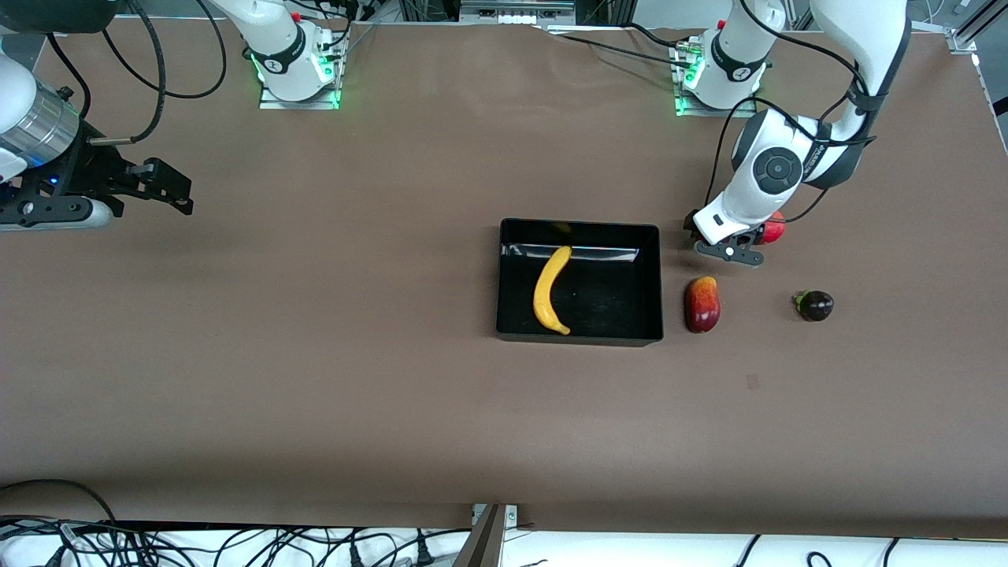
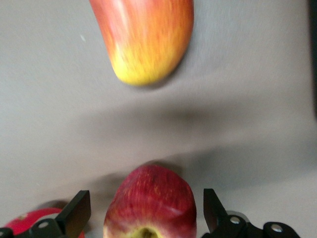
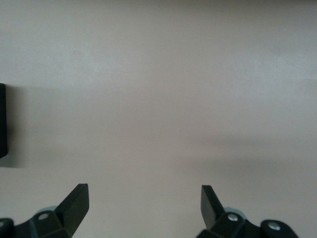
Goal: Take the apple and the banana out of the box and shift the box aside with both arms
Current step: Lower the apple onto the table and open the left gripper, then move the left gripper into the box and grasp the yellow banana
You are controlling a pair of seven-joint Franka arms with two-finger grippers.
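Observation:
The black tray [image 1: 579, 228] lies mid-table with the yellow banana [image 1: 550, 291] inside it. My left gripper [image 1: 728, 250] is low over the table beside the tray, toward the left arm's end. In the left wrist view the left gripper [image 2: 144, 196] is open. The red apple with yellowish streaks [image 2: 148, 208] sits between its fingers [image 2: 79, 210] with a gap on each side. The arm hides that apple in the front view. My right gripper [image 1: 177, 193] waits open and empty over bare table at the right arm's end, and it also shows in the right wrist view [image 3: 143, 191].
A red-and-yellow oblong fruit [image 1: 702, 304] lies beside the tray, nearer the front camera than the left gripper, and it shows in the left wrist view [image 2: 143, 39]. A dark purple fruit [image 1: 815, 305] lies nearer the left arm's end. Another red fruit [image 1: 774, 228] sits beside the left gripper.

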